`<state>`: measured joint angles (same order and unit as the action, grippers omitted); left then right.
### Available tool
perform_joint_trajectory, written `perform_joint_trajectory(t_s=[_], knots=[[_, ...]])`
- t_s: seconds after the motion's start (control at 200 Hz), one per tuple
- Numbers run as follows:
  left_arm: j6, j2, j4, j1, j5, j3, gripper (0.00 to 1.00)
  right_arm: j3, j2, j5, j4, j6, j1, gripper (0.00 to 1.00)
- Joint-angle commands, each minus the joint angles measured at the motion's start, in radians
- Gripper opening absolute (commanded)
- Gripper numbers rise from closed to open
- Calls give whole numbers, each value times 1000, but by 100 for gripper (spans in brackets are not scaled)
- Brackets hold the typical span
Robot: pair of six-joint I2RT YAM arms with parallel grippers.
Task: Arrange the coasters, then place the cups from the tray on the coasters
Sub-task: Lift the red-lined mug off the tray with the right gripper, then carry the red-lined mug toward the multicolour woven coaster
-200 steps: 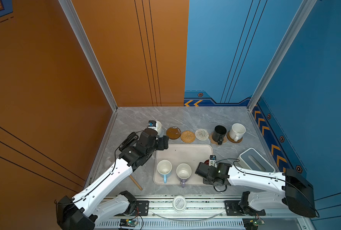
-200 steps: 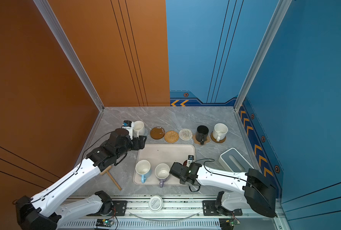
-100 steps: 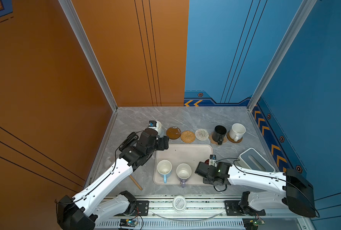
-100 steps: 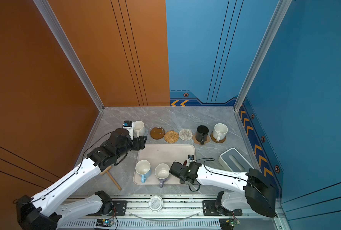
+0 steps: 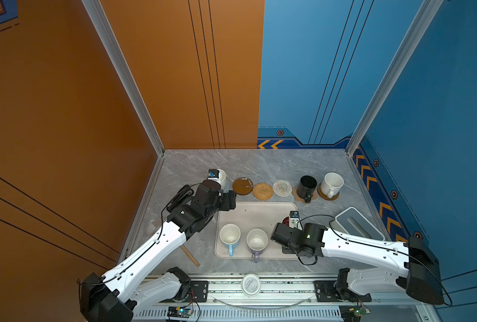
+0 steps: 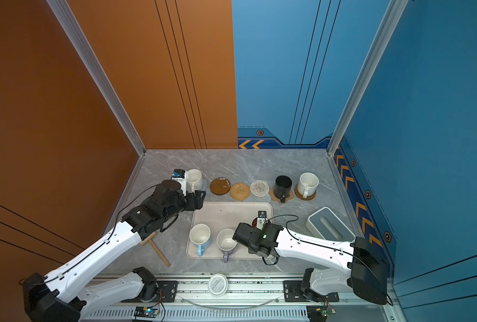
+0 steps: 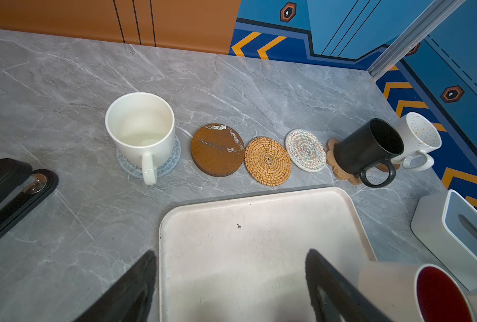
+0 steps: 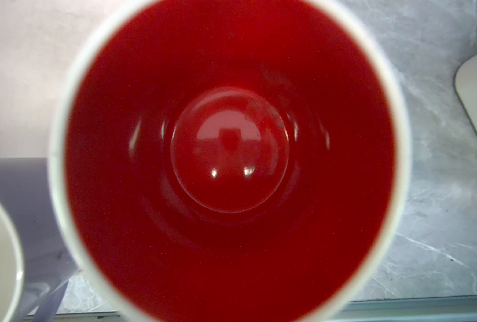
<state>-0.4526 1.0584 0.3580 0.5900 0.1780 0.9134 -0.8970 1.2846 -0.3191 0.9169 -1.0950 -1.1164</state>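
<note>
Left gripper (image 7: 230, 255): you are holding it over the far left corner of the tray (image 7: 245, 217); its jaws are standing wide apart, gripping nothing.
Right gripper (image 5: 280, 232): it is sitting right at the red-inside cup (image 8: 231, 153), by the tray's right edge; the cup is filling your right wrist view, so you cannot tell whether the jaws are closed on it.
On the tray: the light blue cup (image 5: 229, 235) and the lavender cup (image 5: 257, 239) are standing side by side at the near edge.
Back row: the white cup (image 7: 141, 131) is sitting on the grey-blue coaster (image 7: 170, 164); the brown disc (image 7: 217, 150), the rattan coaster (image 7: 268, 161) and the whitish woven coaster (image 7: 305, 150) are lying bare; the black cup (image 7: 368, 147) is resting on the paw-shaped coaster (image 7: 343, 172); the speckled cup (image 7: 420, 133) is standing on the second brown disc (image 5: 330, 197).
</note>
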Motion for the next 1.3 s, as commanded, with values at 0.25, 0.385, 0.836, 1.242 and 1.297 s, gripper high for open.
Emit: perform_joint_trajectory(t_s=[0.25,0.385,0.836,1.242,1.297], knots=[[-1,-27,-2,-6,-1,-20,85,-183,73,-48,-14,256,159,0],[1,-31,3,-10,3,-17,85,-238,125,-18,-41,354,244,0],[4,-44,14,-28,27,-12,85,-430,346,52,-121,569,471,0],[2,-38,19,-41,38,-2,85,-562,530,112,-175,651,559,0],[3,-35,23,-42,39,3,85,-577,551,114,-179,659,566,0]])
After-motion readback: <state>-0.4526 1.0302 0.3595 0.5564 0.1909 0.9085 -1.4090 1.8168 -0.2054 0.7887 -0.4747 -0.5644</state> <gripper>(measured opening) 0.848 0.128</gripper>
